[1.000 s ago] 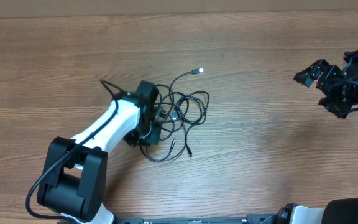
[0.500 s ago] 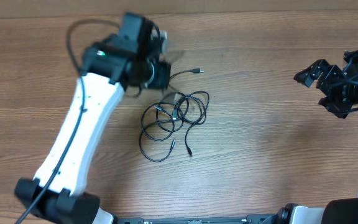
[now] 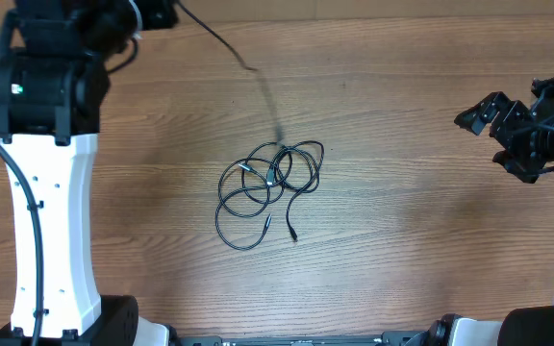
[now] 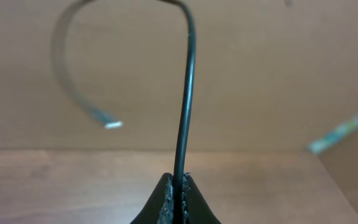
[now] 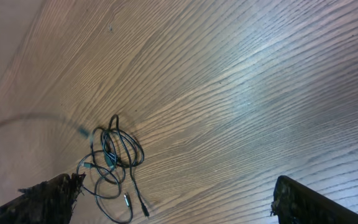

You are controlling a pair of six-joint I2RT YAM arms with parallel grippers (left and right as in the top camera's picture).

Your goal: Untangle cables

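While pinched, one cord hangs clear of the tangle

Since my left claw [image 4: 178, 186] is shut tight on a single cord [image 4: 185, 112] that hangs clear, I judge it can no longer cinch the tangle [image 3: 269, 187] or drag it whole across the table [image 3: 402, 250]; so thin a cord might still slip the pinch. Its long axis runs diagonally from the far-left corner down toward the tangle mid-table, plug [image 4: 112, 124] curling free. My right claw [image 3: 500, 137] gapes wide, empty, far right.
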